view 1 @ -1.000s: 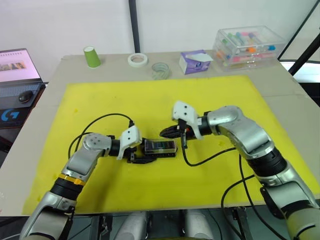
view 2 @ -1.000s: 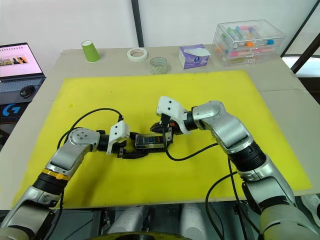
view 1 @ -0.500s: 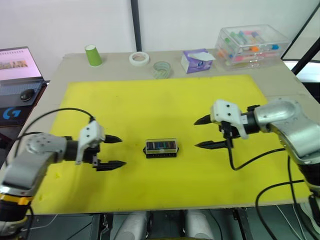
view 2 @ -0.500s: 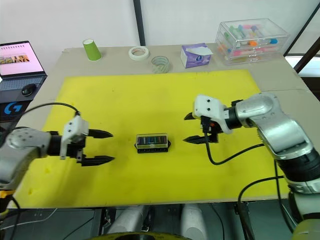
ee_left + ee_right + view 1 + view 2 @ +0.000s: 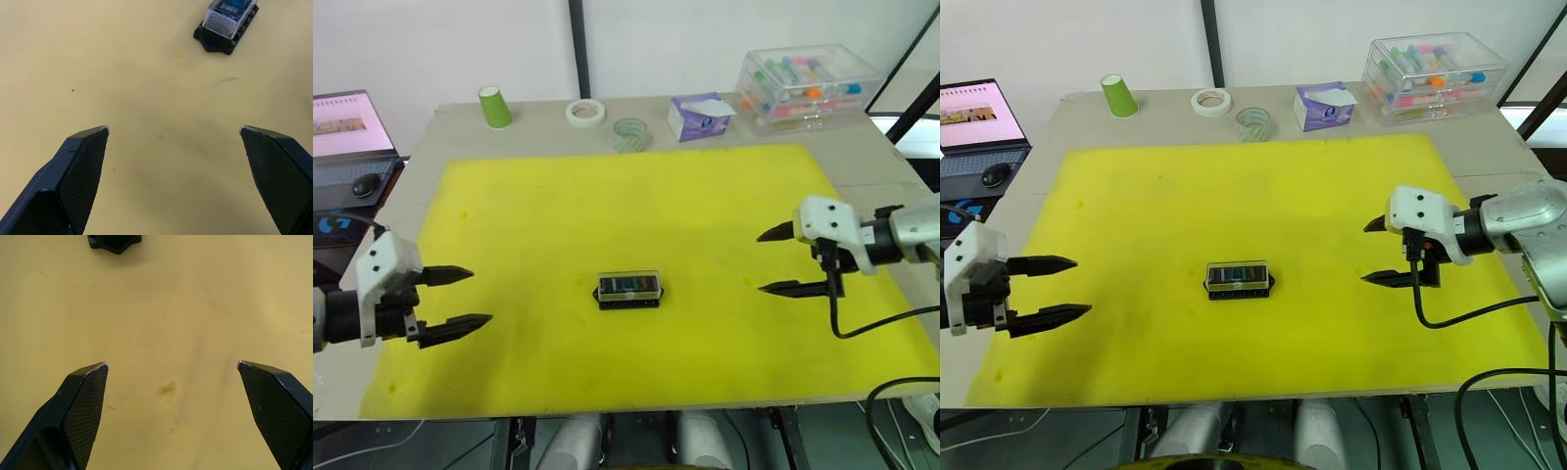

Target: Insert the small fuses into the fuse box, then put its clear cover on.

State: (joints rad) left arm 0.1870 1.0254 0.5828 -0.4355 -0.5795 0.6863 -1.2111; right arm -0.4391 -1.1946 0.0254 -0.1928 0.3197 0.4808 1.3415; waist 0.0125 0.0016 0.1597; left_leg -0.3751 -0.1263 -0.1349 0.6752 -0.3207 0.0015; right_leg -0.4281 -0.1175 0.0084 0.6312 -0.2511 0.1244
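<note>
Fuse box (image 5: 628, 290) with clear cover (image 5: 230, 12) on lies crosswise, midway between left end effector (image 5: 452, 298) and right end effector (image 5: 789, 259); both spread wide, empty.

I see a yellow mat (image 5: 1234, 176) on the table (image 5: 1489, 162); behind it a green cup (image 5: 1117, 97), tape rolls (image 5: 1210, 101) (one clear (image 5: 1252, 125)), and a tissue box (image 5: 1323, 108).
</note>
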